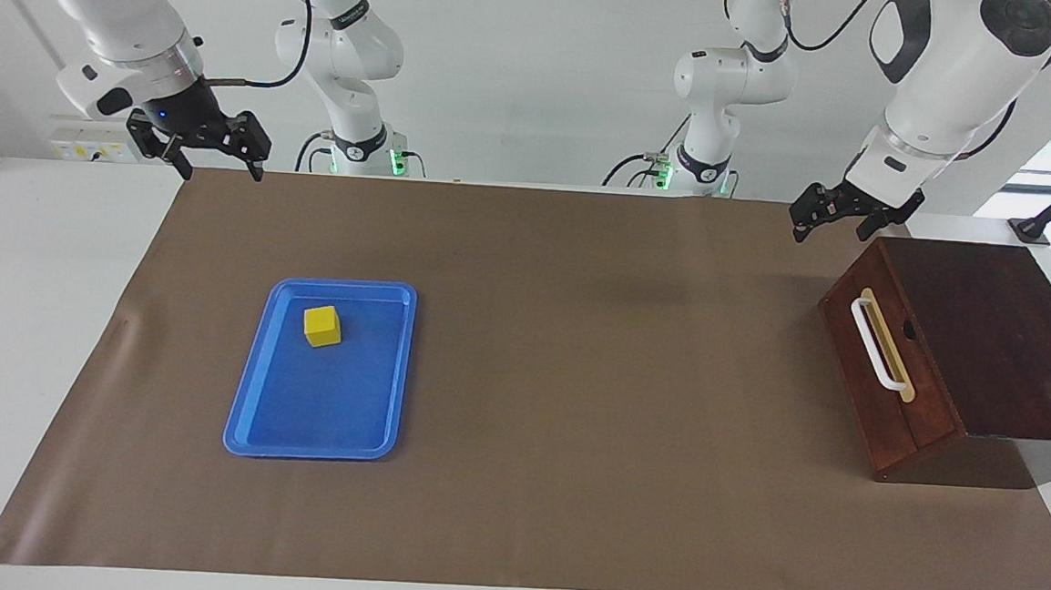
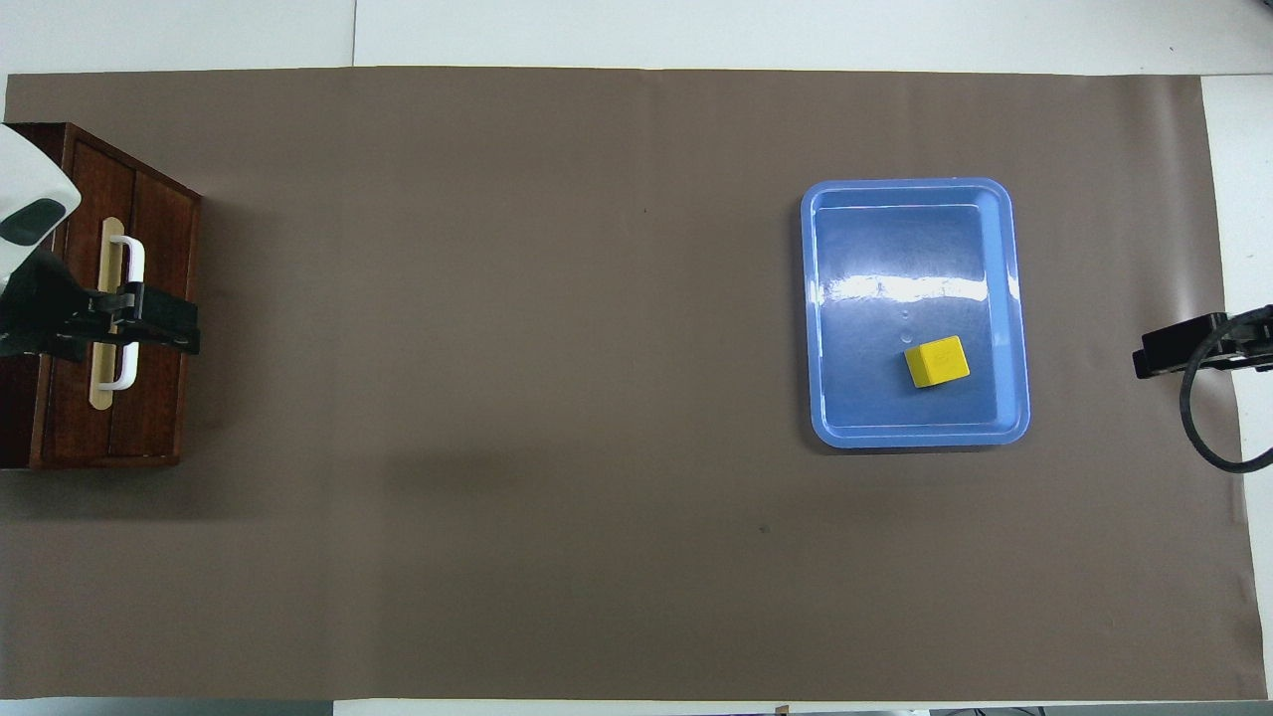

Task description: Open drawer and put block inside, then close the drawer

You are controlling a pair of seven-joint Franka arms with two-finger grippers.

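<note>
Both pairs of jaws stand spread and hold nothing. Taken left to right across the facing view, the right gripper (image 1: pixel 214 159) hangs in the air over the brown mat's (image 1: pixel 573 407) edge at the robots' end, at about eleven o'clock from the flat blue plastic tray (image 1: pixel 245 406). The small bright yellow cube (image 1: pixel 322 325) sits in that tray, in the part nearer the robots. The left gripper (image 1: pixel 829 221) hovers above the mat in front of the dark reddish-brown wooden drawer (image 1: pixel 883 417), clear of its white bar handle (image 1: pixel 876 345). The drawer front looks flush and shut. By these pictures nothing of the task is done: opening, moving the cube inside and closing all remain.
</note>
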